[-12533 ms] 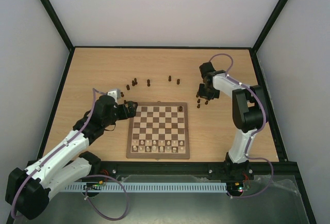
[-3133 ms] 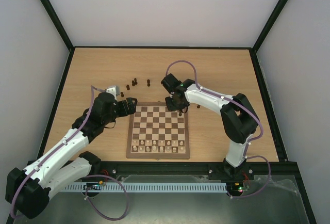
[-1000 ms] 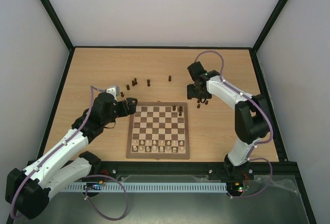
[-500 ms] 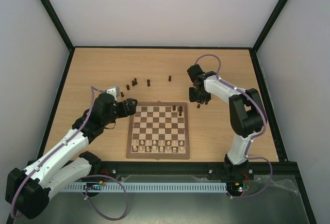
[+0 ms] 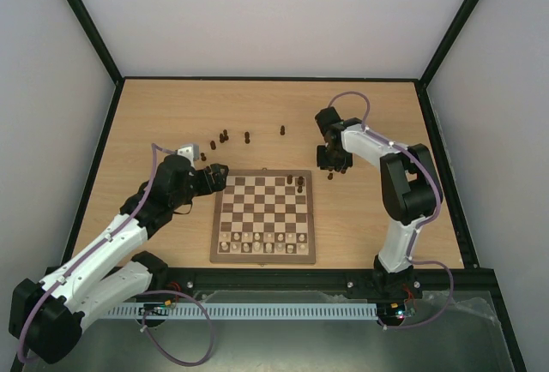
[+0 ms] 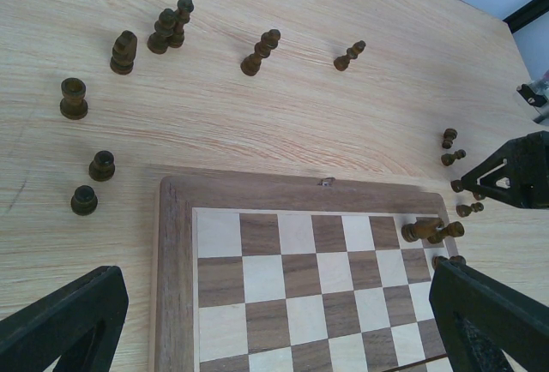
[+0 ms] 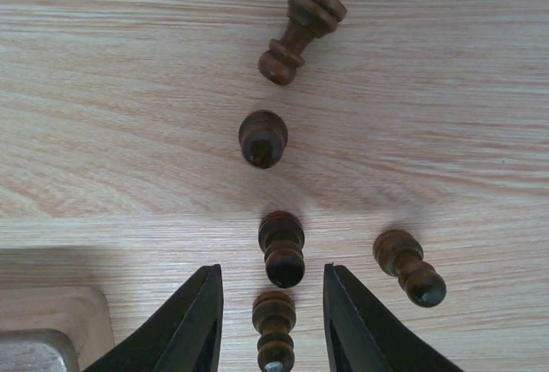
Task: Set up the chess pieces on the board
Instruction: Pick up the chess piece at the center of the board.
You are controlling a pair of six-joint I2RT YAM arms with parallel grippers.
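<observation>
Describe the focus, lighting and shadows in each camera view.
Top view: soft even light, no glare, the dark chess pieces tiny yet distinct. Left wrist view: sharp across the board and table grain. Right wrist view: close, crisp pieces casting faint diffuse shadows.

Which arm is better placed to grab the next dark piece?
Right: right end effector straddles a dark pawn beside the board. The left end effector hangs open at the board's far-left corner, straddling nothing.

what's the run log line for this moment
left gripper open at board far-left corner | right gripper open astride dark pawn on table | most dark pieces off board
</observation>
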